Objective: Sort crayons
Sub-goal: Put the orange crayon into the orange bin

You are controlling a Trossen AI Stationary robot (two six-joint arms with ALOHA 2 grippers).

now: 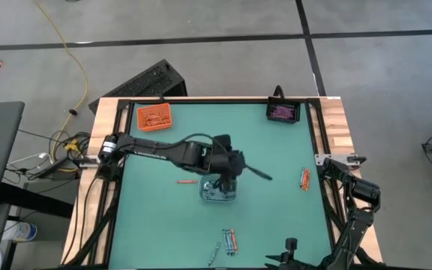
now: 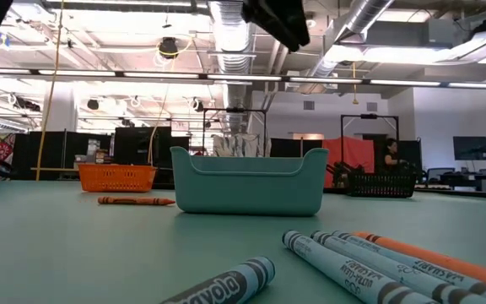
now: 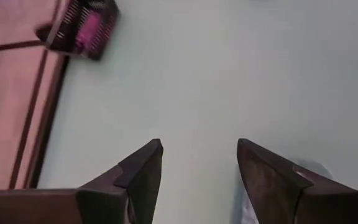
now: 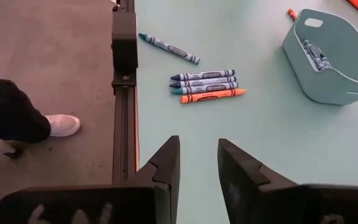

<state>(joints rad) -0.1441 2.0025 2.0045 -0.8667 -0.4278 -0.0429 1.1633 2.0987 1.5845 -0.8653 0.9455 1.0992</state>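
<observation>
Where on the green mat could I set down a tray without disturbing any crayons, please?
Bare mat lies between the orange tray and the black tray, and along the mat's left edge. The middle is crowded: the left gripper hangs open over the clear-grey bin. Crayons occupy the front edge.

A pale teal bin (image 2: 250, 181) stands mid-worktop (image 2: 57, 253). Beside it on one side lies an orange crayon (image 2: 137, 201), with an orange basket (image 2: 117, 176) farther back. Nearer the camera than the bin lie several blue-grey crayons (image 2: 344, 266) and an orange one (image 2: 429, 257), side by side. A dark arm part (image 2: 278, 19) hangs above the bin.
</observation>
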